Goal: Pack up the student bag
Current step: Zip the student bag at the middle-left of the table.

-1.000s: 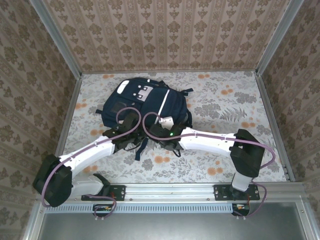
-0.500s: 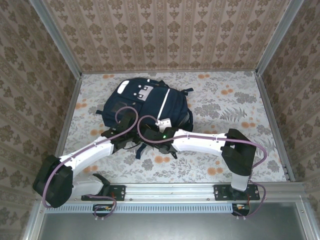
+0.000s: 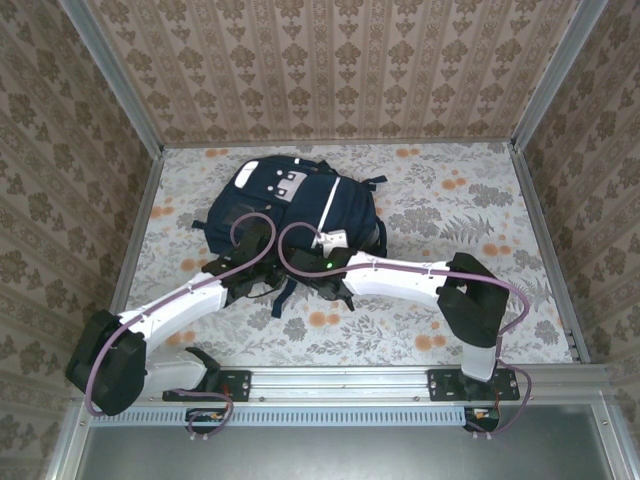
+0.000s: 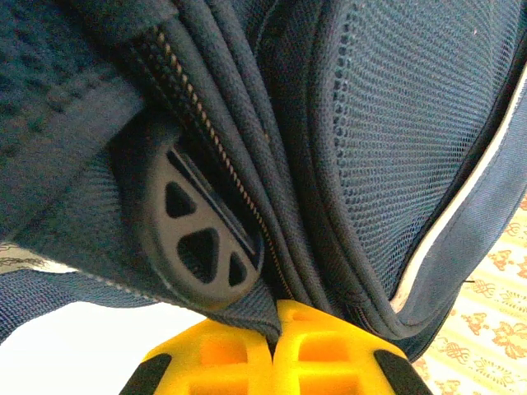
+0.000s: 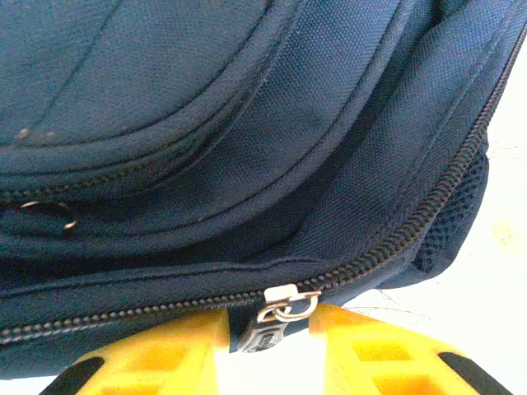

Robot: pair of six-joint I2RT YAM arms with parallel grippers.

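Yellow left hand (image 4: 274,325) tight on student bag (image 4: 395,123), right hand (image 5: 268,333) ajar astride zipper pull (image 5: 284,306)

Fixed overhead camera looks down from the near edge; each wrist camera peers forward between its yellow jaws — hard up against the navy backpack (image 3: 300,215) all three share.

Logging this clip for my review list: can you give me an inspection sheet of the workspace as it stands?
Surface: floral tablecloth, lying flat.
Job's things: navy student bag lying on the cloth, white stripe up.
Clutter: nothing seen.
Grippers: left gripper jaws shut on a fabric edge of the bag; right gripper jaws apart, zipper pull between them.
Cables: purple cables loop off both arms over the bag.
Surroundings: patterned walls, metal frame.
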